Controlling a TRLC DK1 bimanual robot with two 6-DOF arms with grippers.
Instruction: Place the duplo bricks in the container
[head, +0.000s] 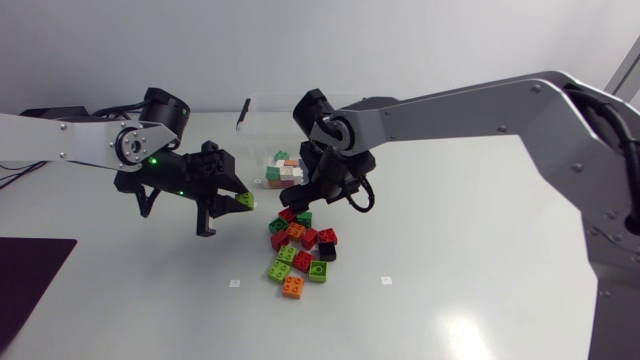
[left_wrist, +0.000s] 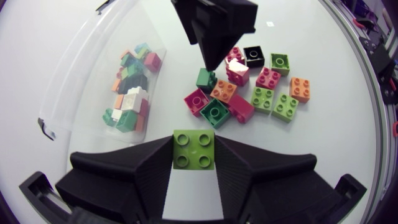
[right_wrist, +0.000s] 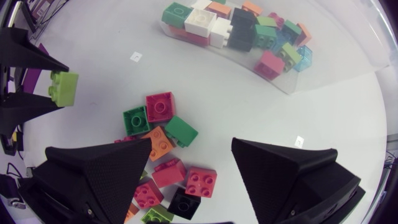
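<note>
My left gripper (head: 236, 205) is shut on a lime green brick (head: 246, 201), held above the table left of the pile; in the left wrist view the brick (left_wrist: 193, 143) sits studs up between both fingers. A pile of loose duplo bricks (head: 300, 248) in red, green, orange and black lies mid-table. My right gripper (head: 318, 195) hangs open over the pile's far end; in the right wrist view its fingers (right_wrist: 99, 177) straddle the bricks (right_wrist: 168, 134), holding nothing. The clear container (left_wrist: 81, 81) behind the pile holds several bricks (head: 283, 172).
A dark mat (head: 30, 285) covers the table's near left corner. Two small white markers (head: 234, 283) lie on the table either side of the pile's near end. My two grippers are close together near the container's front.
</note>
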